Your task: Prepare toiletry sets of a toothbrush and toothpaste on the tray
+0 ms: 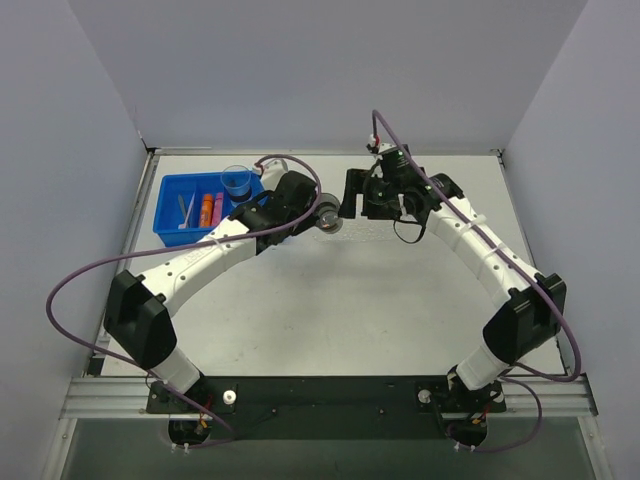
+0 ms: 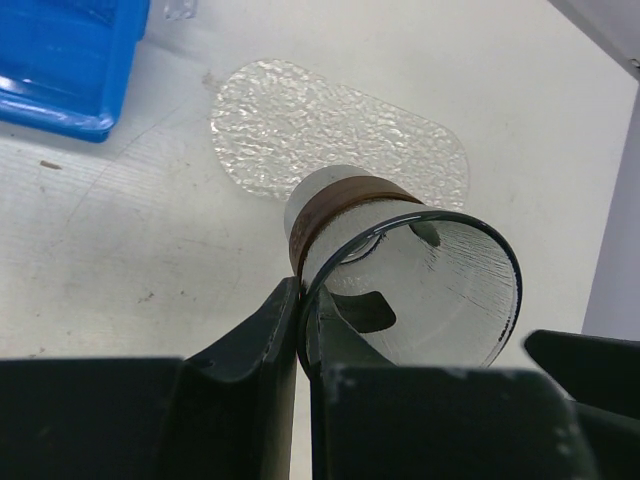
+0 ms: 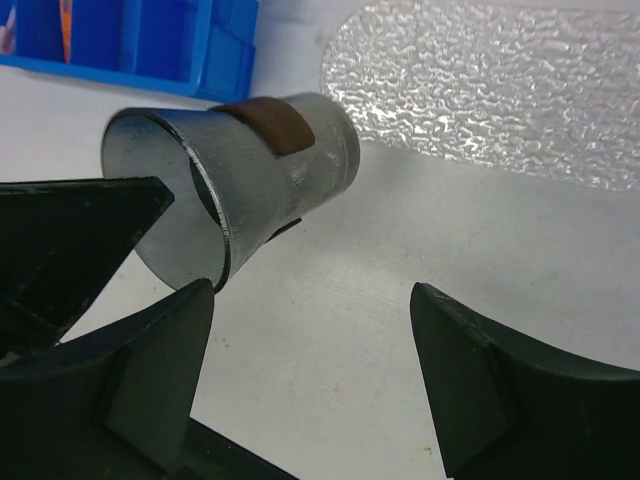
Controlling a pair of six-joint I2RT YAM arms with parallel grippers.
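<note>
Left wrist: my left fingers (image 2: 245,350) pinch cup (image 2: 400,270) rim; tray (image 2: 300,120) beyond its base, upper frame.
Right fingers (image 3: 500,380): spread, empty.

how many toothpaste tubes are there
2. The orange tube and the pink tube lie side by side in the blue bin. The left arm covers a corner of the bin, so more may be hidden.

Two cups (image 1: 237,182) (image 1: 328,218), two tubes (image 1: 206,209) (image 1: 218,207), two toothbrushes (image 1: 185,208), one tray (image 2: 340,130).
</note>
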